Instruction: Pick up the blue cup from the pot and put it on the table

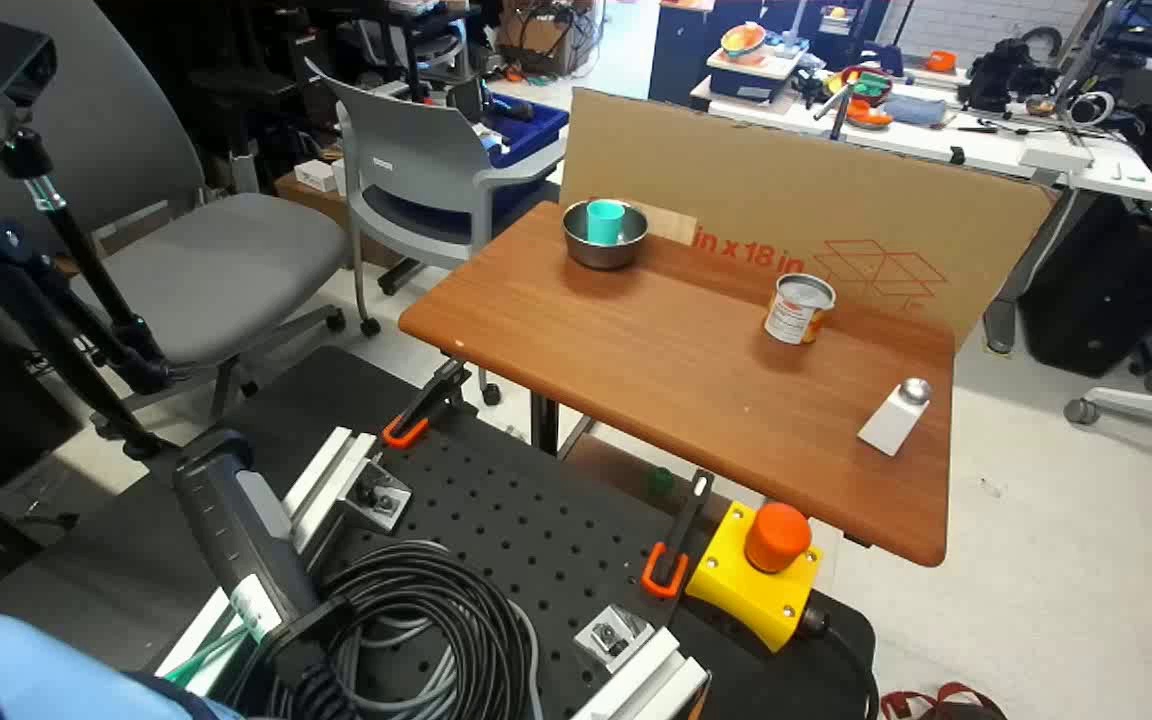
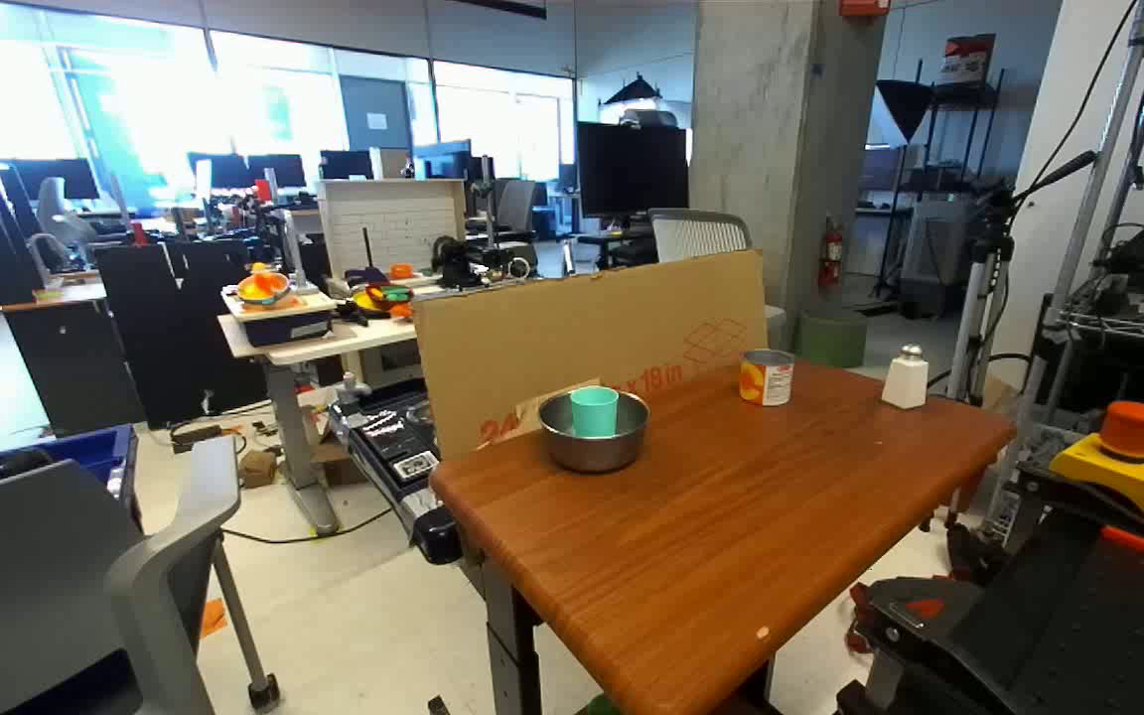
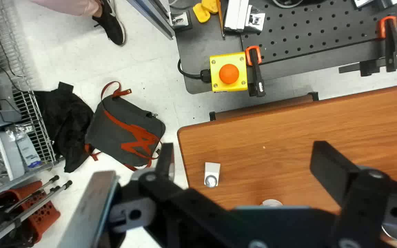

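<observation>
Blue cup (image 2: 594, 411) sits in the pot (image 2: 594, 456), well apart from the spread pincer (image 3: 243, 158).

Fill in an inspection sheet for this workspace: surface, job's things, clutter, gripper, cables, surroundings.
Surface: reddish-brown wooden table, with a small pale mark near one edge.
Job's things: blue cup upright inside the metal pot, not yet set on the table.
Clutter: can and white shaker, both standing on the table, apart from the pot.
Gripper: open in the wrist view; held object, nothing seen.
Cables: dark cable coil on the perforated board; black cable leads from the yellow stop box.
Surroundings: cardboard panel along one long table edge; grey chair near the table; bag on the floor; a person's shoe in the wrist view.
</observation>
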Robot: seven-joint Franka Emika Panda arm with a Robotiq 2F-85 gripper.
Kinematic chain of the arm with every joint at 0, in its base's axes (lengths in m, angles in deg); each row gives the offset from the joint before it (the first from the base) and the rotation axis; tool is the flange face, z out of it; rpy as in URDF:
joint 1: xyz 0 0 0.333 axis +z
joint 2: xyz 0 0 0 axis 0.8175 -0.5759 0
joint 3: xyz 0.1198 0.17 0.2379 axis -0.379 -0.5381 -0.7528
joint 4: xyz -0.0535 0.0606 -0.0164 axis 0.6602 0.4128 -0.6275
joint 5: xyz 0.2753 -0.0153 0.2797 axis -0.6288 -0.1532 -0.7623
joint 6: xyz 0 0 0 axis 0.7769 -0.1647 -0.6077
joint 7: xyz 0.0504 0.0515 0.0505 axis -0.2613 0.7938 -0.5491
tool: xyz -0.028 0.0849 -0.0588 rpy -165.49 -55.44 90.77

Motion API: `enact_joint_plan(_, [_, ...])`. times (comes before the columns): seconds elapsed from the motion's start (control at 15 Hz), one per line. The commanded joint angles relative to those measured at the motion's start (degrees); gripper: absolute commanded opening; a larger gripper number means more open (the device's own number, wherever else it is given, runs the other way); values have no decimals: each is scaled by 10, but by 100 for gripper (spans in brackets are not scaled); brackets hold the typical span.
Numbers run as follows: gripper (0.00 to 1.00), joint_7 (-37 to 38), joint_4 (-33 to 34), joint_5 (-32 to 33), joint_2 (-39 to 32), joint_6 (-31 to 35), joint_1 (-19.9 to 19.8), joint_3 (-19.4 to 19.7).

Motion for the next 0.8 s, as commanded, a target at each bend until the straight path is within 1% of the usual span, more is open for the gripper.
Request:
enact_joint_plan(0.0, [100, 1, 2, 1, 0, -2, 4, 3])
enact_joint_plan(0.33, [100, 1, 2, 1, 0, -2, 4, 3])
enact_joint_plan(0.47, [100, 12, 10, -11, -20, 4, 6, 3])
enact_joint_plan(0.6, [100, 38, 16, -33, -44, 26, 12, -2])
enact_joint_plan(0.73, [100, 65, 24, -67, -79, 56, 23, -10])
